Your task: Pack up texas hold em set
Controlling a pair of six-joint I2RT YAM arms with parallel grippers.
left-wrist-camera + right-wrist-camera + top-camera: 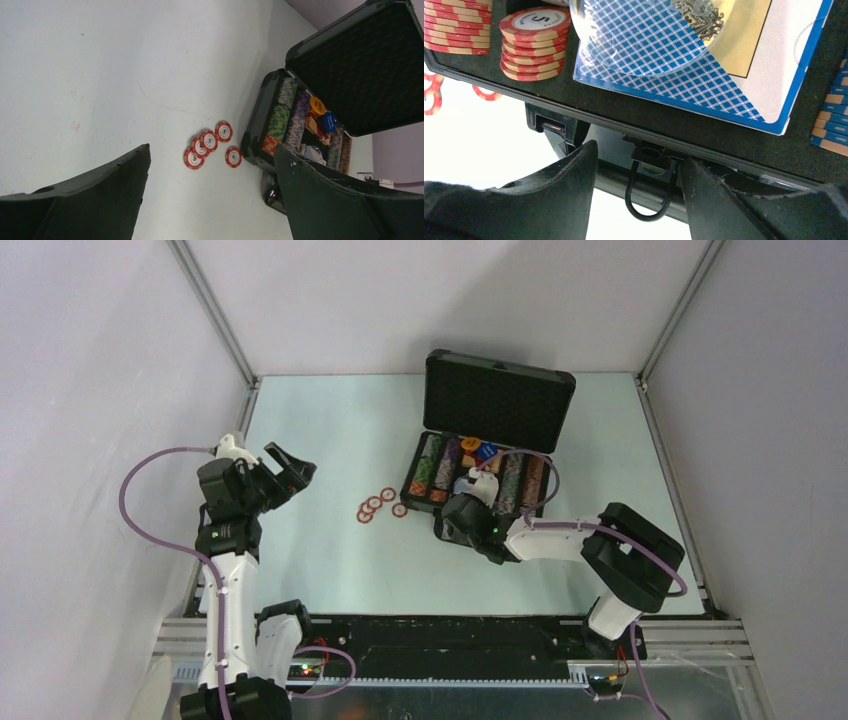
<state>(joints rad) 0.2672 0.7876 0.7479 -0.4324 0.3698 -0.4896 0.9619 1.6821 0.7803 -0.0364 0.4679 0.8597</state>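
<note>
The black case (411,480) lies open at the table's middle back, its foam-lined lid (498,400) standing upright. Multicoloured chip rows (432,468) fill the base. Several red-white chips (378,505) lie loose on the table left of the case. My left gripper (292,468) hangs open and empty over the table's left side, well clear of those chips (223,131). My right gripper (638,152) is open at the case's front wall (589,107), its fingers on either side of a black wire loop (646,212). A blue-checked card box (704,85) and a red-white chip stack (531,45) sit inside.
Grey walls with metal frame posts (215,315) enclose the table on three sides. The right arm's elbow (632,555) lies low near the front right. A purple cable (135,490) loops off the left arm.
</note>
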